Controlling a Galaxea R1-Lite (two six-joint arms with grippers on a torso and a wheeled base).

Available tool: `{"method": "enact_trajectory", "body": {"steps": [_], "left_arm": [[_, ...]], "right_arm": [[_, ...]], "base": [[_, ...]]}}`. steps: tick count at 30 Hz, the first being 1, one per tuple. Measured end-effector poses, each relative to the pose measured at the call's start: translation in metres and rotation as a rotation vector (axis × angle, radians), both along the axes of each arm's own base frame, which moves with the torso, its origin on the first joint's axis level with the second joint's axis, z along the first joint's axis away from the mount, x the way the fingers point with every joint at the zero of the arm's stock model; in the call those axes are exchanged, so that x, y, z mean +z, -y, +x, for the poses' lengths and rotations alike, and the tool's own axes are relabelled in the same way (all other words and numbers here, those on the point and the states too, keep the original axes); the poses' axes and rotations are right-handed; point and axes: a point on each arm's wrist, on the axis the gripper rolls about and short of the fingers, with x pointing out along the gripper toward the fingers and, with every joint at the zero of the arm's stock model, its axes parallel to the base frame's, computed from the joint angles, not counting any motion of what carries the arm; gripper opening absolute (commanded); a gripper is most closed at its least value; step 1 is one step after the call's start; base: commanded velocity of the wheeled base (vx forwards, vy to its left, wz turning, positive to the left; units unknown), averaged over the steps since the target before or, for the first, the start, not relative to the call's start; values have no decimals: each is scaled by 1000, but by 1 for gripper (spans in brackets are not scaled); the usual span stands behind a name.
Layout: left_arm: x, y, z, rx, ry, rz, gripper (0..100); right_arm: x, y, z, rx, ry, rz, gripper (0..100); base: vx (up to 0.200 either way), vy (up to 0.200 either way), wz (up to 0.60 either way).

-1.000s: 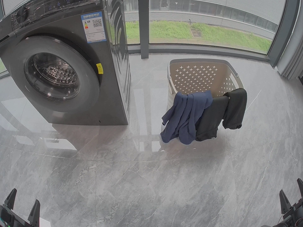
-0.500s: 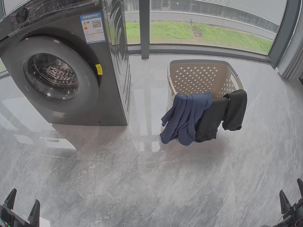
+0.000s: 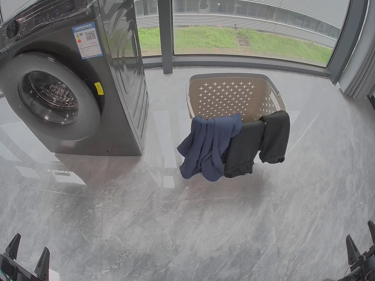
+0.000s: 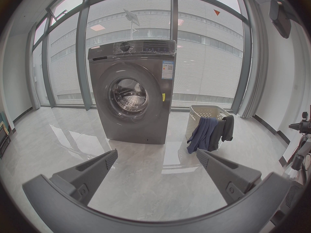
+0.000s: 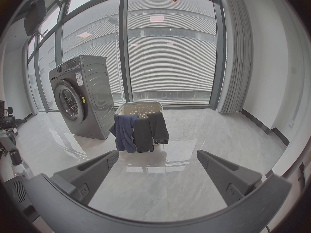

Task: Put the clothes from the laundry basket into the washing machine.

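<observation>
Clothes [image 3: 228, 155] are all hanging over the basket [image 3: 234, 94] rim that is facing our claws: a blue piece [image 3: 207, 145], a dark grey piece [image 3: 242, 151] and a black piece [image 3: 275, 137], side by side and overlapping at their edges. We are judging the task as not begun: nothing is showing in the drum [image 3: 50, 96] of the washer [image 3: 113, 129], and its round door [image 3: 88, 112] is looking shut to us. The left claw [image 3: 31, 243] is hanging low with its fingers [image 3: 43, 259] spread apart and gripping nothing; the washer is standing well ahead of it, the basket ahead and off to its right. The right claw [image 3: 359, 231] is likewise gaping and empty, with the basket well ahead and to its left and the washer farther left again. Neither claw is touching cloth. Everything is remaining to do, by our reckoning: crossing the floor [image 3: 187, 223] to the basket, opening the door, then lifting each of the three pieces and carrying it into the drum. Whether more is lying at the bottom of the basket, behind the draped pieces, we cannot tell.
</observation>
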Motion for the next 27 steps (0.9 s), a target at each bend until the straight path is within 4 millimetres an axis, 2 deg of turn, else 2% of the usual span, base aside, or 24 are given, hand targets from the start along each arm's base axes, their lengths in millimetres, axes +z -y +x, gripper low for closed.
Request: {"method": "enact_trajectory", "body": {"steps": [5, 17, 27], "left_arm": [[0, 0, 0, 0, 0, 0, 100], [0, 0, 0, -1, 0, -2, 100], [0, 0, 0, 1, 0, -2, 100]], "right_arm": [[0, 0, 0, 0, 0, 0, 100], [0, 0, 0, 0, 0, 0, 100], [0, 0, 0, -1, 0, 0, 100]], "base": [[0, 0, 0], [200, 0, 0], [0, -20, 0]]}}
